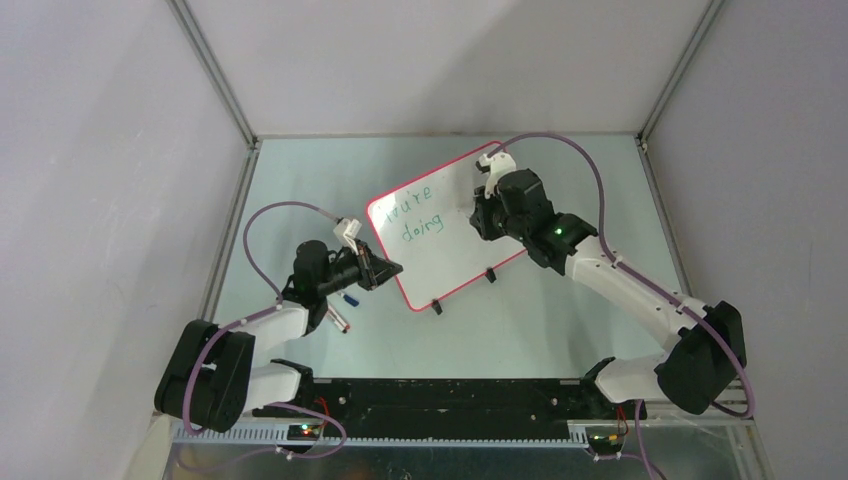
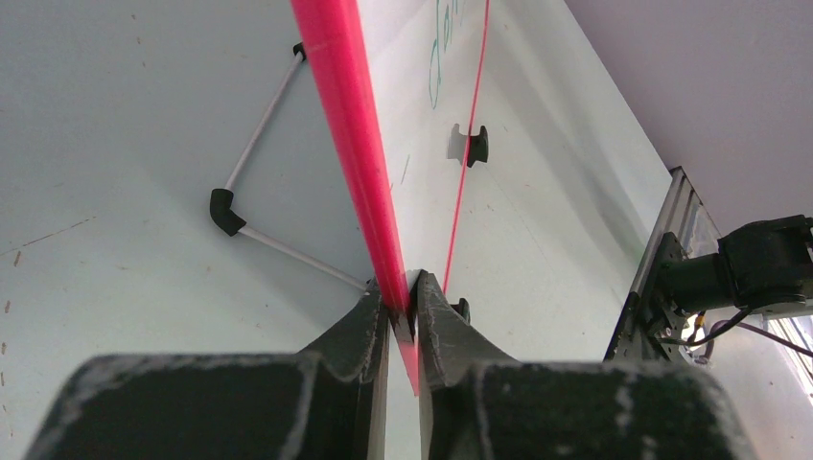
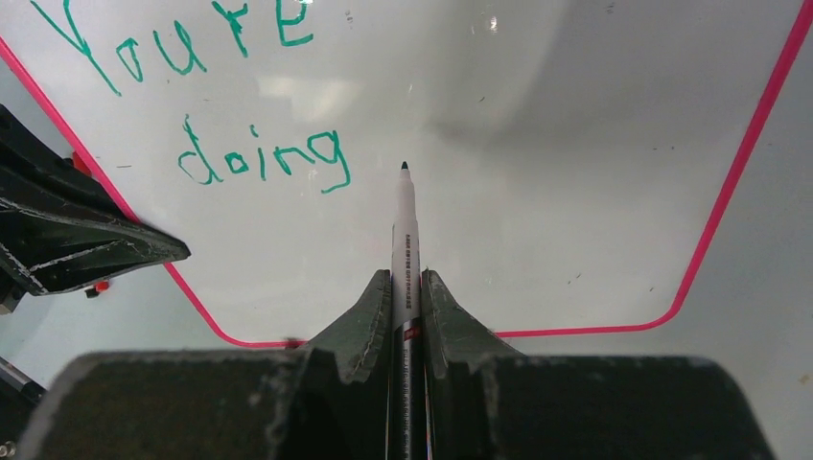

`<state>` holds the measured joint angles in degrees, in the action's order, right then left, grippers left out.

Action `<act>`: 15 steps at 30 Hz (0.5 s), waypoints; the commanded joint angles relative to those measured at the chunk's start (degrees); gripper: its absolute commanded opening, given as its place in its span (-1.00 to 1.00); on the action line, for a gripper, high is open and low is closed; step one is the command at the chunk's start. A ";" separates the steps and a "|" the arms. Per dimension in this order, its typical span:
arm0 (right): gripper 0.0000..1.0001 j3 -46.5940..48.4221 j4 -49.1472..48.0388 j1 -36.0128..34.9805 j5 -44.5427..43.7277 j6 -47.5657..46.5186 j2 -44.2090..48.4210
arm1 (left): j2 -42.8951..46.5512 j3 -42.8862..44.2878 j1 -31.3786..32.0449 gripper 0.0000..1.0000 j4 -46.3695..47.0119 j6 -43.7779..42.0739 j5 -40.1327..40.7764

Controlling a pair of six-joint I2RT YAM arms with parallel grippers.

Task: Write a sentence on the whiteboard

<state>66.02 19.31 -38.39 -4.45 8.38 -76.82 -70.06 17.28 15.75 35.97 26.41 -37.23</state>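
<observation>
The whiteboard (image 1: 450, 225), white with a red-pink rim, stands propped at mid-table and bears green writing, "You're doing" (image 3: 259, 158). My left gripper (image 1: 385, 268) is shut on the board's left rim (image 2: 360, 163), edge-on in the left wrist view. My right gripper (image 1: 482, 205) is shut on a marker (image 3: 405, 249) with a white barrel and dark tip. The tip points at the board just right of "doing". Whether it touches the surface I cannot tell.
A marker cap or second pen (image 1: 342, 312) lies on the table under my left arm. Two black clip feet (image 1: 490, 272) sit on the board's near edge. A wire stand (image 2: 254, 153) props the board from behind. Enclosure walls ring the table.
</observation>
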 commanded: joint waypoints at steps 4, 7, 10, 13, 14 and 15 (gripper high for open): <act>-1.00 0.12 -2.77 4.18 3.16 0.94 2.68 | -0.83 0.48 0.17 -1.00 -3.91 -5.28 4.85; -1.00 1.21 -2.15 5.77 6.36 1.07 1.73 | -0.43 0.32 0.23 -1.00 -3.79 -5.14 5.48; -1.00 4.49 0.73 5.98 7.45 0.41 -0.07 | 1.01 -0.03 0.19 -1.00 -4.74 -5.62 7.69; -1.00 6.78 2.51 5.96 8.27 -0.08 -2.25 | 2.15 -0.22 0.23 -0.99 -5.62 -6.14 9.08; -1.00 7.77 3.09 6.00 8.37 -0.22 -2.58 | 2.23 -0.27 0.20 -0.99 -5.68 -6.17 9.14; -1.00 8.41 3.56 5.99 8.43 -0.26 -3.19 | 2.37 -0.34 0.17 -0.99 -5.72 -6.19 9.31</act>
<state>69.54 21.41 -32.34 1.87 8.88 -78.39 -68.47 17.28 16.19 34.22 26.11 -35.51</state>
